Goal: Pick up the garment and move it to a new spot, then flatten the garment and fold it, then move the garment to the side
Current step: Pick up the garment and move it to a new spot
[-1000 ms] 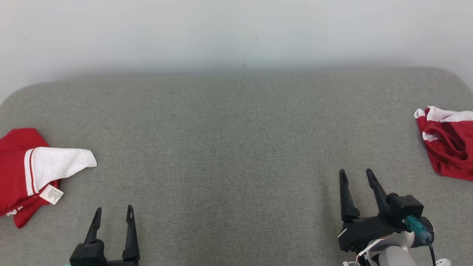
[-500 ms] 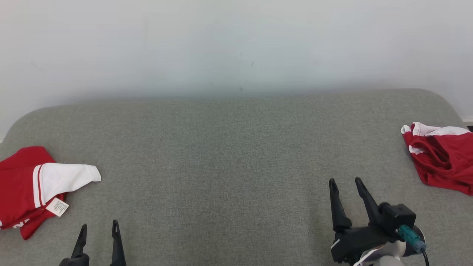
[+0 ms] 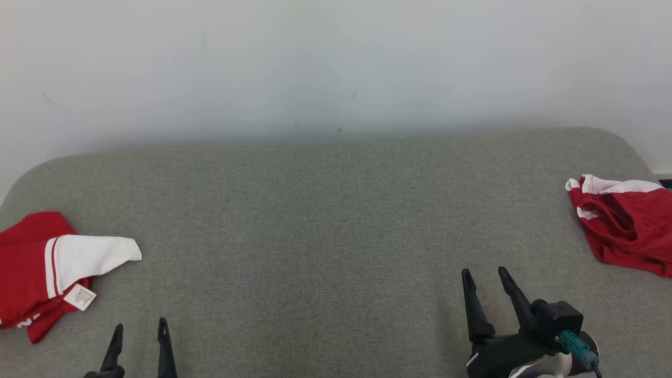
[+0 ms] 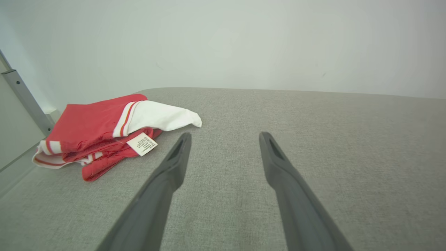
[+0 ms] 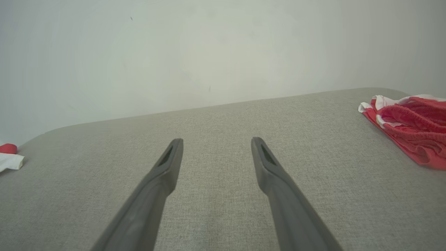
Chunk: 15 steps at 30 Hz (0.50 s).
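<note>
Left wrist: grey rail [image 4: 26, 99] beside folded garment [image 4: 90, 122]

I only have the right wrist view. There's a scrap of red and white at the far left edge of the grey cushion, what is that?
Observer: A second red garment, loosely folded, with a white sleeve lying across it.
Operator: Anything to tell it from the crumpled garment on my right?
Observer: A white label lies at its near edge, beside the sleeve.
Operator: Where is the left end effector?
Observer: Open, over bare cushion, just right of that label and apart from the garment.
</note>
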Tool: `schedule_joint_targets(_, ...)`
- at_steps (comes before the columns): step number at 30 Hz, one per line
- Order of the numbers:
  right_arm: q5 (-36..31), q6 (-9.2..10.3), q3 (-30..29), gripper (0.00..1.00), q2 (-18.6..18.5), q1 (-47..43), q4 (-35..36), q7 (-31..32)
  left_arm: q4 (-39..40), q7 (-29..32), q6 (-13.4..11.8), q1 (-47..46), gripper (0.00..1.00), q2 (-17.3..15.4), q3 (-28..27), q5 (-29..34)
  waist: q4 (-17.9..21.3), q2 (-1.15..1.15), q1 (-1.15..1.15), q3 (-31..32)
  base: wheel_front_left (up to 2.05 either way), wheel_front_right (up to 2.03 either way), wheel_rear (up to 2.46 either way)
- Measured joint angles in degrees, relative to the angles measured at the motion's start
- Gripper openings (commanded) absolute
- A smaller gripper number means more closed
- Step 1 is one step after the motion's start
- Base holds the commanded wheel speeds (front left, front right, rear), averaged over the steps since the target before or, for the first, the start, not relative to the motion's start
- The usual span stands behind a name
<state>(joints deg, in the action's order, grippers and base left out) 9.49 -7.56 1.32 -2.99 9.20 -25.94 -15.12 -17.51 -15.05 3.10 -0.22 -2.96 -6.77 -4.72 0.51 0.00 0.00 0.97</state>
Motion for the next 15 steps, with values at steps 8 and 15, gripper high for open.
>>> schedule_joint_targets(8, 0.11, 0.00, -0.47, 1.00, 0.00, -0.28, 3.35, -0.01, 2.59, 0.00, 0.36, 0.10, 1.00, 0.01, 0.63, 0.18, -0.36, 0.00, 0.00, -0.38, 0.00, 0.00, 0.00)
schedule_joint_targets(15, 0.09, 0.00, -0.41, 1.00, 0.00, -0.73, 4.14, 0.00, 2.48, 0.00, 0.16, 0.19, 1.00, 0.02, 1.15, -0.35, -1.23, 0.00, 0.00, -0.92, 0.00, 0.00, 0.00)
